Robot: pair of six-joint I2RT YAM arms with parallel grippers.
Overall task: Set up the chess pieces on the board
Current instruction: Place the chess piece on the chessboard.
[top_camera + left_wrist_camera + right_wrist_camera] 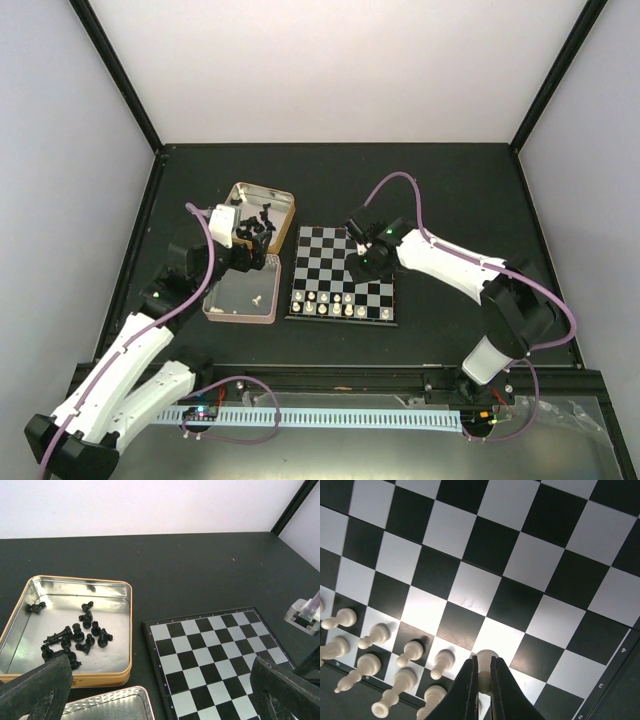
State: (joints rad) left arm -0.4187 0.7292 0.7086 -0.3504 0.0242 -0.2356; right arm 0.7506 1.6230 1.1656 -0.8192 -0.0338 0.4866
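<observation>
The left arm is stretched forward from its base, with the wrist bent down over the gold-rimmed tin (290, 205) that lies just beside the board's (330, 250) far left corner. The left gripper (252, 243) is spread fully wide and nothing is held between its fingers (37, 690), which frame the tin and the board's edge in the left wrist view. The right arm is reached in from the board's right side, and the right gripper (357, 262) is lowered over the board's middle rows. Its jaws are drawn almost together and pinched on a cream-white piece (485, 656), whose round head shows just past the fingertips over a light square. Whether its foot touches the board cannot be told. The black pieces (75, 635) heaped in the gold-rimmed tin are shown clearly only by the left wrist view. The top view shows a pink-rimmed tin (236, 294) beside the board's near left corner, with one pale piece (257, 299) in it. White pieces (322, 298) are stood along the board's two nearest rows.
</observation>
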